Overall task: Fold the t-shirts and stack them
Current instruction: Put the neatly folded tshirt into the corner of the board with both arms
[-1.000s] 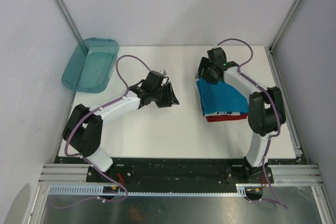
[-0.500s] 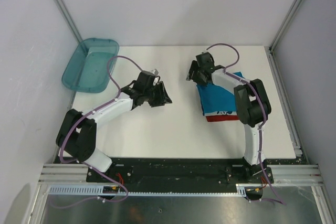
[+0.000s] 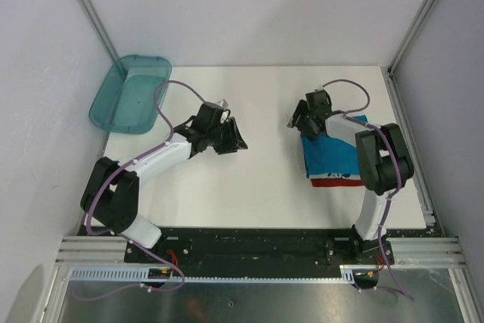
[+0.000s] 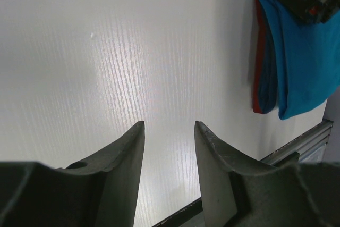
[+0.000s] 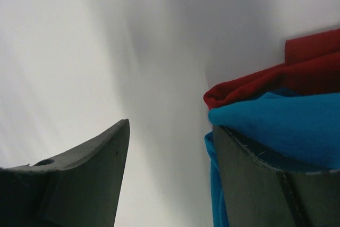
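Note:
The plain teal-blue t-shirt (image 3: 333, 150) lies folded on top of the folded dark blue printed t-shirt, whose red edge (image 3: 337, 181) shows at the near side. The stack sits at the table's right. My right gripper (image 3: 297, 122) is open at the stack's far left corner. In the right wrist view (image 5: 171, 131) one finger (image 5: 249, 174) rests against the teal cloth (image 5: 287, 126), with the red edge (image 5: 255, 86) above it. My left gripper (image 3: 239, 141) is open and empty over bare table at the middle. In the left wrist view (image 4: 169, 126) the stack (image 4: 303, 51) is far off.
A translucent teal plastic bin (image 3: 130, 94) stands at the far left corner, partly over the table edge. Aluminium frame posts rise at both back corners, and a rail (image 3: 408, 141) runs along the right edge close to the stack.
The stack has shifted right and nearer, and my right gripper has moved right with it at its left corner. The left gripper drew slightly left a second ago, then stayed.

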You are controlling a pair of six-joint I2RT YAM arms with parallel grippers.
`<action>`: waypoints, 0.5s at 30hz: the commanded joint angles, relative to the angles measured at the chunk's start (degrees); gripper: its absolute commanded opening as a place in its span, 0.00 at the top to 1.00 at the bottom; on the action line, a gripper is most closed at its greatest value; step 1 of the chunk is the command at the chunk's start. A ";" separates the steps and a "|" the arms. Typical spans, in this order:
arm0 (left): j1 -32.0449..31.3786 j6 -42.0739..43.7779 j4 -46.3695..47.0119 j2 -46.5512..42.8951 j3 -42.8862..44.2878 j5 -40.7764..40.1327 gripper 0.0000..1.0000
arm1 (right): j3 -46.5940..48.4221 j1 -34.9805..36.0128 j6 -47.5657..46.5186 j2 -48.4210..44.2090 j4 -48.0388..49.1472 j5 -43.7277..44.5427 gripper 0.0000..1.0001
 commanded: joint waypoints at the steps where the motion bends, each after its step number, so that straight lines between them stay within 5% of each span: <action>1: 0.23 1.35 0.80 0.01 0.40 0.92 0.53 | -7.41 -3.46 -0.58 -6.56 -1.99 -0.76 0.32; 15: 0.25 1.34 0.76 -1.81 -1.27 0.58 0.53 | -20.97 -11.21 -5.86 -24.44 -7.24 -3.90 0.31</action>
